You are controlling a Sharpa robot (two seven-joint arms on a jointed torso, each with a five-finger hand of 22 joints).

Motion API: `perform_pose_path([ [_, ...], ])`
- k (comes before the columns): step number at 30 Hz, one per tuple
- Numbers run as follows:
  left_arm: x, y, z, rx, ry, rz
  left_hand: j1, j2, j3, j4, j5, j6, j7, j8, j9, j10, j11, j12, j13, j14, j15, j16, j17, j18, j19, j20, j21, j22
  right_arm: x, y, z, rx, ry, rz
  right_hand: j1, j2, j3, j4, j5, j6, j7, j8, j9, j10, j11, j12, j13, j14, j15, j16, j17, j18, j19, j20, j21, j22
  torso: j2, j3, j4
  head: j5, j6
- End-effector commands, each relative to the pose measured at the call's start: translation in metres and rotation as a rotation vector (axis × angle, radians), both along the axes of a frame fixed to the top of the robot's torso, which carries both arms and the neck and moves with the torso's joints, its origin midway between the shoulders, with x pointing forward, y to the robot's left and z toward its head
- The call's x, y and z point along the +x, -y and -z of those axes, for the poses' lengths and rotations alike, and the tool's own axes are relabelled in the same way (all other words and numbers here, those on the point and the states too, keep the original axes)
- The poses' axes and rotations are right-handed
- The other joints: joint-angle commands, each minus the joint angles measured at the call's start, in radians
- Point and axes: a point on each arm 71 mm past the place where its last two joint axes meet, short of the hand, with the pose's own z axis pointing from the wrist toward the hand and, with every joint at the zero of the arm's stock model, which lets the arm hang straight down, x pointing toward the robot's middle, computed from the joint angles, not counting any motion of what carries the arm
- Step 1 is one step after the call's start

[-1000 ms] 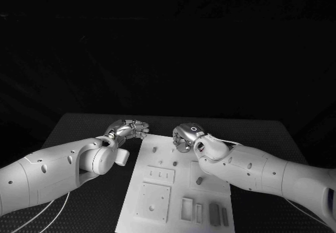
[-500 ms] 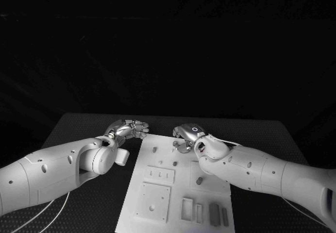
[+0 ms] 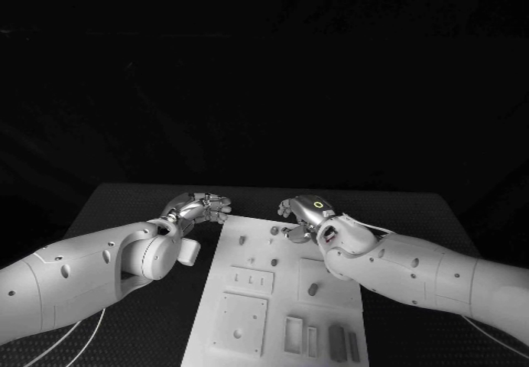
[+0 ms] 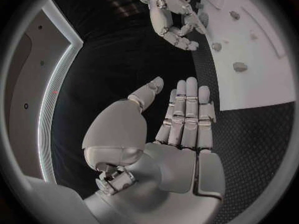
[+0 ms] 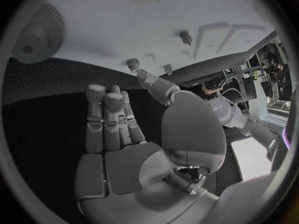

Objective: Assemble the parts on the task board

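Board: the white task board [image 3: 281, 294] is lying flat in the middle of the black table [image 3: 132, 200], running from near to far.
Parts: small dark pegs [image 3: 313, 289] are standing in the board's holes, and grey slabs [image 3: 337, 341] are sitting in slots at its near right corner.
Left hand: the left hand [image 3: 201, 207] is hovering just off the board's far left corner, fingers straight and together, thumb apart, holding nothing.
Right hand: the right hand [image 3: 297, 216] is hanging over the board's far edge, fingers partly curled and empty.
Handling: the parts are looking small, stiff and light, probably smooth enough to slip; I judge a fingertip pinch across a peg's sides to be the safest hold.
Risk: a loose pinch could be tipping a peg or dropping it.
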Motion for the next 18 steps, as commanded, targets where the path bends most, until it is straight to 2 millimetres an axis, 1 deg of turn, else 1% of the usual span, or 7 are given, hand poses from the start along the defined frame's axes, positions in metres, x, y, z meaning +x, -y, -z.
perform_pose_path([
  [1, 0.001, -0.001, -0.002, -0.011, 0.013, 0.006, -0.007, -0.002, 0.005, -0.003, 0.003, -0.002, 0.002, -0.006, 0.001, 0.005, 0.002, -0.007, -0.001, 0.002, 0.001, 0.004, 0.001, 0.001, 0.001, -0.009, 0.006, -0.001, 0.001, 0.011, -0.016, 0.058, -0.016, -0.001, 0.003, -0.004, -0.003, 0.009, 0.001, 0.025, -0.008, 0.015, 0.007, 0.032, -0.010, 0.018, 0.009, -0.008, -0.017, 0.000, -0.005, 0.054, -0.003, 0.003, -0.008, 0.008, 0.000, 0.0000, -0.0031, -0.008, 0.009],
  [4, 0.002, -0.002, -0.002, -0.010, 0.016, 0.002, -0.007, -0.001, 0.007, -0.005, 0.002, -0.001, 0.001, -0.007, 0.003, 0.025, -0.007, 0.003, 0.005, 0.004, 0.001, 0.005, 0.002, 0.001, 0.001, -0.009, 0.007, -0.002, 0.001, 0.028, -0.021, 0.050, -0.048, 0.011, -0.003, -0.003, -0.012, 0.010, 0.002, 0.031, -0.012, 0.019, 0.010, 0.041, -0.014, 0.026, 0.012, -0.009, -0.021, -0.002, -0.010, 0.054, -0.007, 0.005, -0.010, 0.009, -0.003, -0.0007, -0.0086, -0.009, 0.016],
  [7, 0.003, -0.002, -0.002, -0.009, 0.019, -0.002, -0.007, -0.001, 0.008, -0.006, 0.002, 0.000, 0.001, -0.007, 0.004, 0.030, -0.009, 0.005, 0.006, 0.004, 0.000, 0.006, 0.002, 0.001, 0.001, -0.009, 0.008, -0.002, -0.001, 0.051, -0.022, 0.051, -0.104, 0.023, -0.007, -0.001, -0.035, 0.004, 0.003, 0.030, -0.012, 0.019, 0.013, 0.062, -0.025, 0.049, 0.028, -0.007, -0.031, 0.002, -0.013, 0.054, -0.007, 0.005, -0.006, 0.013, -0.006, 0.0012, -0.0167, -0.008, 0.017],
  [10, 0.004, -0.003, -0.002, -0.007, 0.021, -0.005, -0.007, -0.001, 0.008, -0.006, 0.002, 0.000, 0.001, -0.007, 0.004, 0.030, -0.009, 0.005, 0.006, 0.004, 0.000, 0.006, 0.002, 0.001, 0.001, -0.009, 0.008, -0.002, 0.000, 0.064, -0.021, 0.052, -0.129, 0.035, -0.007, -0.001, -0.037, 0.004, 0.003, 0.029, -0.011, 0.018, 0.013, 0.062, -0.025, 0.050, 0.029, -0.006, -0.031, 0.003, -0.013, 0.054, -0.007, 0.005, -0.005, 0.013, -0.008, 0.0026, -0.0197, -0.008, 0.020],
  [12, 0.005, -0.004, -0.001, -0.006, 0.021, -0.007, -0.007, -0.002, 0.008, -0.006, 0.002, 0.000, 0.001, -0.007, 0.004, 0.029, -0.009, 0.005, 0.006, 0.004, 0.000, 0.006, 0.002, 0.001, 0.001, -0.009, 0.008, -0.002, 0.000, 0.071, -0.019, 0.061, -0.155, 0.040, -0.008, -0.001, -0.038, 0.004, 0.003, 0.028, -0.011, 0.018, 0.013, 0.061, -0.025, 0.051, 0.031, -0.007, -0.031, 0.003, -0.013, 0.054, -0.008, 0.005, -0.005, 0.013, -0.010, 0.0047, -0.0240, -0.005, 0.020],
  [14, 0.005, -0.004, -0.001, -0.006, 0.022, -0.008, -0.007, -0.002, 0.008, -0.008, 0.001, -0.001, 0.001, -0.008, 0.005, 0.024, -0.007, 0.001, 0.004, 0.003, 0.001, 0.005, 0.002, 0.001, 0.001, -0.009, 0.008, -0.002, 0.000, 0.076, -0.018, 0.060, -0.180, 0.045, -0.006, 0.003, -0.062, -0.008, 0.005, 0.012, -0.003, 0.009, 0.011, 0.073, -0.031, 0.083, 0.052, -0.005, -0.037, 0.007, -0.014, 0.054, -0.007, 0.004, -0.002, 0.015, -0.013, 0.0059, -0.0259, -0.006, 0.019],
  [18, 0.005, -0.005, -0.001, -0.006, 0.021, -0.008, -0.008, -0.002, 0.008, -0.008, 0.001, -0.001, 0.001, -0.008, 0.005, 0.023, -0.006, 0.000, 0.004, 0.003, 0.001, 0.005, 0.002, 0.001, 0.001, -0.009, 0.009, -0.002, -0.001, 0.081, -0.013, 0.032, -0.227, 0.041, -0.014, 0.005, -0.124, -0.023, 0.017, 0.003, -0.019, 0.003, 0.012, 0.129, -0.059, 0.278, 0.195, -0.014, -0.068, 0.009, -0.016, 0.054, -0.013, 0.002, -0.004, 0.013, -0.013, 0.0097, -0.0288, -0.004, 0.018],
])
